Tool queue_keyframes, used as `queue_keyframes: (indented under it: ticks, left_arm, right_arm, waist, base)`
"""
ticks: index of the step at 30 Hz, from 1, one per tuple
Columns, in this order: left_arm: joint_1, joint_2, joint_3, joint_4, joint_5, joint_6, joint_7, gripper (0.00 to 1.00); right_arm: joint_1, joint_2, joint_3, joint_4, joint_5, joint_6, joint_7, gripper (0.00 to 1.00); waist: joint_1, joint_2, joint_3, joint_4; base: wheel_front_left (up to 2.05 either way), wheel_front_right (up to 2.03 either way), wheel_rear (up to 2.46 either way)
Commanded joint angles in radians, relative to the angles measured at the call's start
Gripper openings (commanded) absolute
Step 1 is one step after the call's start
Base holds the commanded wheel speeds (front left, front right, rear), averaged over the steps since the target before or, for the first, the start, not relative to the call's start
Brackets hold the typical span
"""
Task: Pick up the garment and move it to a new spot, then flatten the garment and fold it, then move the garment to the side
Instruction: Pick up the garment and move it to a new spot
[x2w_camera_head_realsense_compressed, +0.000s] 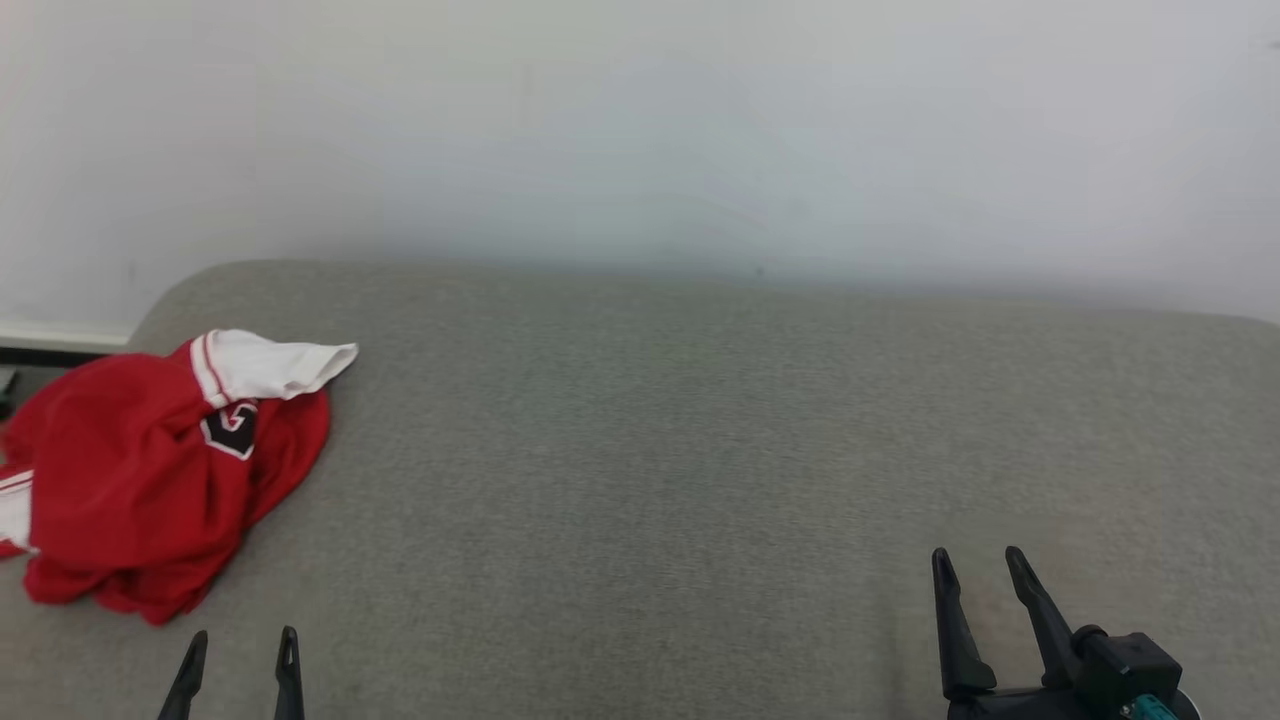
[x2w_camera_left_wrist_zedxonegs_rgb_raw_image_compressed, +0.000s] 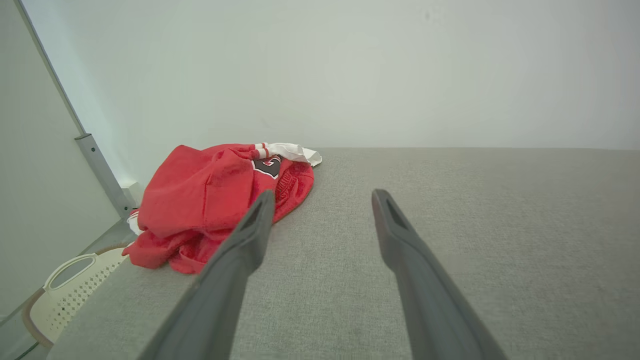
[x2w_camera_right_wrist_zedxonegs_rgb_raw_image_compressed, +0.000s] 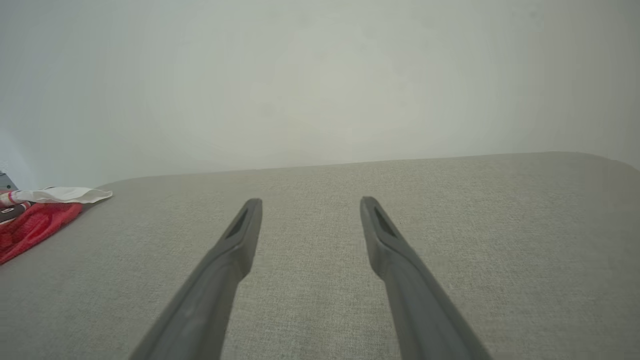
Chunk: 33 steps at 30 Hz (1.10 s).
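While both pairs of fingers stand spread wide and empty, the crumpled red fabric jersey with white sleeve trim (x2w_camera_head_realsense_compressed: 140, 480) lies on the grey woven cushion surface (x2w_camera_head_realsense_compressed: 640, 450). It is just ahead of the left gripper (x2w_camera_head_realsense_compressed: 244, 634), offset to its left and untouched. The right gripper (x2w_camera_head_realsense_compressed: 975, 552) is well apart from it, with the jersey far to its left.

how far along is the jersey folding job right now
Nothing looks done: the red jersey lies crumpled at the left edge of the grey fabric surface. Nothing is in hand: the left gripper and right gripper are open and empty, the left one just short of the jersey. Left to do: pick it up, move it, flatten, fold, set aside.
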Motion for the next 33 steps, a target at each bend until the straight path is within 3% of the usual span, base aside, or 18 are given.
queue_keyframes:
  ticks: [1, 18, 33]
  left_arm:
    - [0.008, 0.004, 0.003, 0.000, -0.012, 0.004, -0.003, 1.00]
    - [0.045, 0.029, 0.015, -0.019, -0.027, 0.029, 0.024, 1.00]
    - [0.064, 0.034, 0.022, -0.036, -0.044, 0.050, 0.031, 1.00]
  right_arm:
    - [0.015, -0.001, 0.001, 0.003, 0.009, 0.004, -0.003, 1.00]
    - [0.023, -0.001, 0.037, 0.014, 0.038, 0.004, -0.003, 1.00]
    - [0.029, -0.001, 0.052, 0.017, 0.042, 0.004, -0.003, 1.00]
  waist:
    - [0.0000, -0.0001, -0.006, 0.070]
    - [0.0000, -0.0001, -0.035, 0.327]
    - [0.0000, -0.0001, -0.034, 0.372]
  base:
    - [0.00, 0.00, 0.00]
    - [0.00, 0.00, 0.00]
    - [0.00, 0.00, 0.00]
